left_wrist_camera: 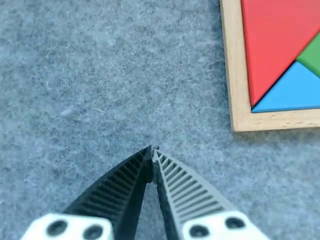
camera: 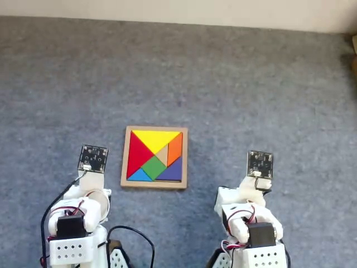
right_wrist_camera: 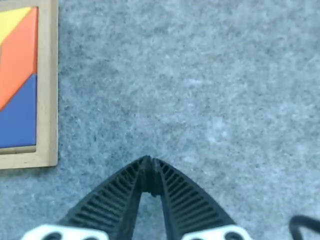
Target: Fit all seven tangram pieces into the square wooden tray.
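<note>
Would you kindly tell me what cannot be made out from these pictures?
High view: the small tan patch at the middle of the square wooden tray is too small to tell a seventh piece from bare tray floor.
Left wrist view: the picture edge cuts off the tray beyond the red triangle, green piece and light blue triangle.
Right wrist view: the edge cuts it off beyond the yellow piece, orange piece and dark blue piece.
</note>
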